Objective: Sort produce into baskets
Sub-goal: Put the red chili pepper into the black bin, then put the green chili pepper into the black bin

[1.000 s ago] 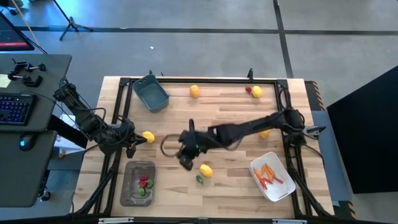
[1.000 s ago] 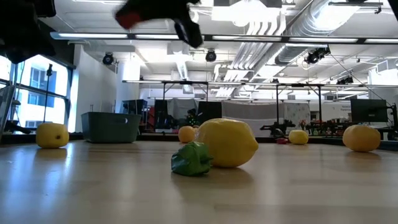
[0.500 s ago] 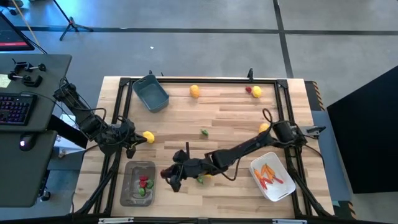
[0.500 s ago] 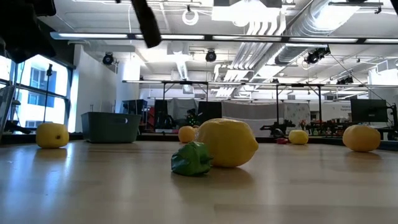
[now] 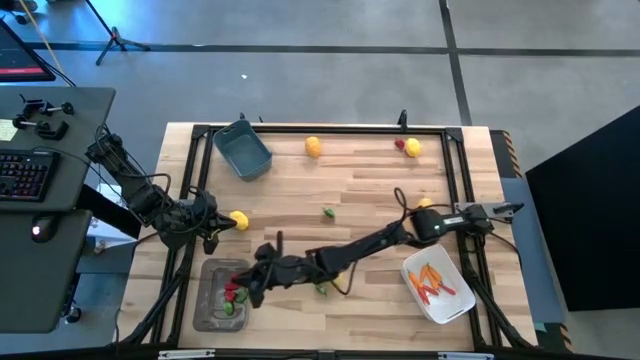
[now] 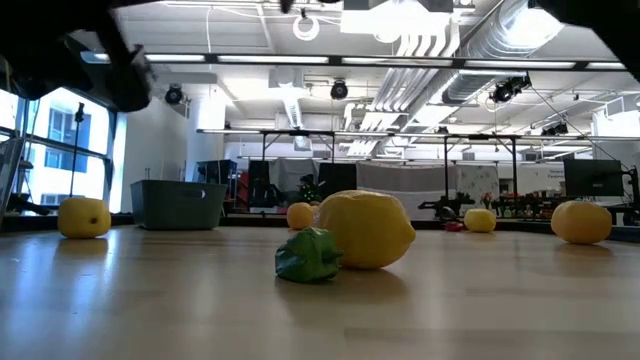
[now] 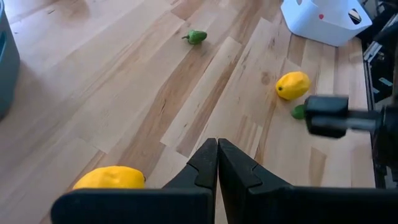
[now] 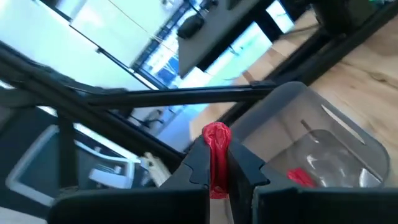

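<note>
The right hand [image 5: 247, 291], clamped on a red piece [image 8: 216, 138], hung just over the grey tray's [image 5: 207, 318] near edge; the tray lay directly beneath and ahead.

Grey floor [image 5: 300, 70] with dark seams, desk [image 5: 50, 200] with keyboard [image 5: 20, 172], ceiling strip lights [image 6: 400, 62], window [image 6: 60, 150]

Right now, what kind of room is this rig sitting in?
Most likely a robotics lab or workshop: exposed ceiling ducts over an open floor, a desk with a keyboard beside the wooden table, and more equipment racks in the background.
</note>
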